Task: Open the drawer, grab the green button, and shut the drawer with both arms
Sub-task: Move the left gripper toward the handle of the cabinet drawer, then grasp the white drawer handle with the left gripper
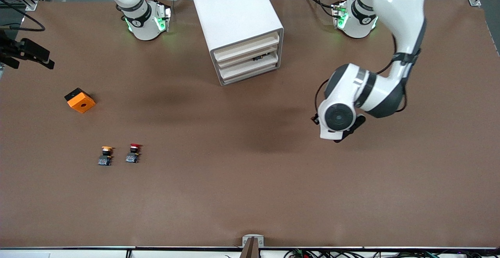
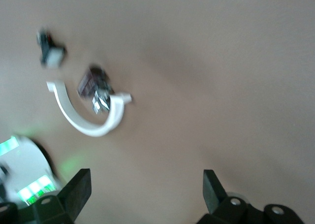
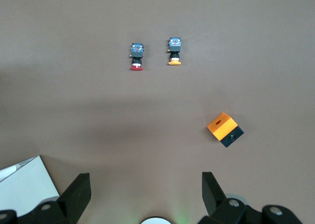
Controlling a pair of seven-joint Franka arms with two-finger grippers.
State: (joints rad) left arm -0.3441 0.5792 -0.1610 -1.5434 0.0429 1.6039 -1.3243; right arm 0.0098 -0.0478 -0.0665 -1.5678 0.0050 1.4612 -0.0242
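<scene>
The white cabinet [image 1: 234,11] stands between the two arm bases, its cream drawer fronts [image 1: 247,56] pushed in. A small dark thing [image 1: 259,58] shows in a gap between two fronts. The green button is hidden. My left gripper [image 2: 146,177] is open and empty; its wrist [image 1: 338,119] hangs over bare table toward the left arm's end, and its view takes in the left arm's base [image 2: 24,179]. My right gripper [image 3: 146,180] is open and empty, high over the table by the right arm's base [image 1: 144,21]; the front view shows it at the left edge.
An orange-capped button [image 1: 106,155] [image 3: 173,50] and a red-capped button [image 1: 133,153] [image 3: 136,56] lie side by side toward the right arm's end. An orange box [image 1: 79,100] [image 3: 225,129] sits farther back. My right gripper [image 1: 27,53] juts in at that table end.
</scene>
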